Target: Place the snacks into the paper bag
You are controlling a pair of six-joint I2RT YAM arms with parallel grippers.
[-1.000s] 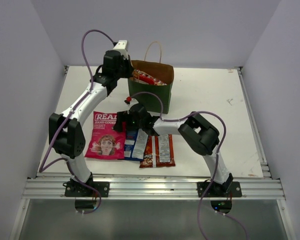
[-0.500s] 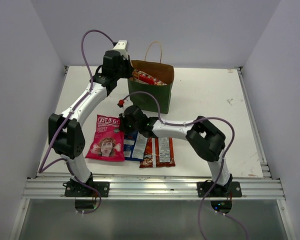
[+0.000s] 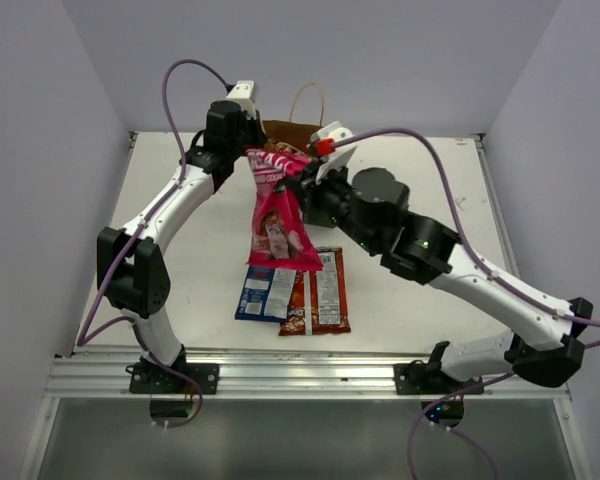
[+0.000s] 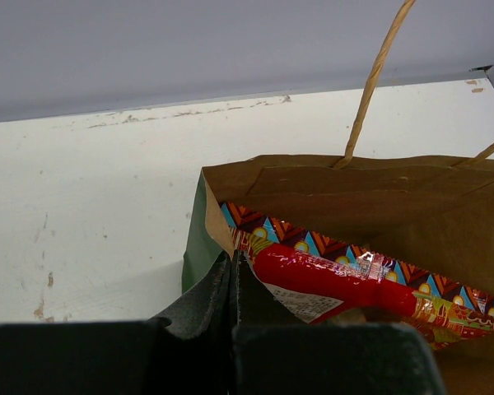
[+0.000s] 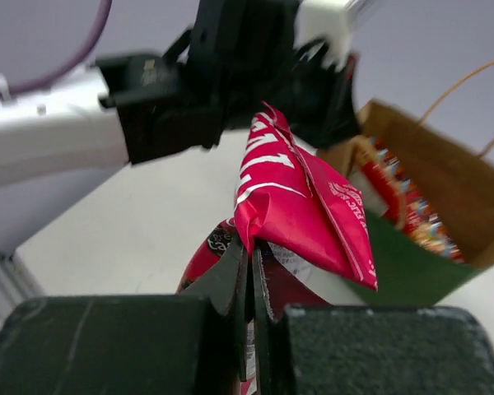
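The pink "REAL" packet (image 3: 278, 225) hangs in the air in front of the paper bag (image 3: 285, 131), crumpled at its top, with my right gripper (image 3: 298, 188) shut on it. In the right wrist view the fingertips (image 5: 252, 247) pinch the packet (image 5: 296, 206) beside the bag's open mouth (image 5: 445, 181). My left gripper (image 4: 233, 260) is shut on the left rim of the dark green paper bag (image 4: 199, 239). A red candy bag (image 4: 329, 280) lies inside. The blue packet (image 3: 265, 290) and the orange-red packet (image 3: 318, 292) lie flat on the table.
The white table (image 3: 430, 190) is walled at the back and both sides. The bag's tan loop handle (image 3: 305, 100) stands up at the back. The right arm's purple cable (image 3: 450, 190) arcs over the table's right half.
My right gripper shut on the pink packet on the table and lifted it up to the front of the paper bag. The left gripper kept its hold on the bag's rim.
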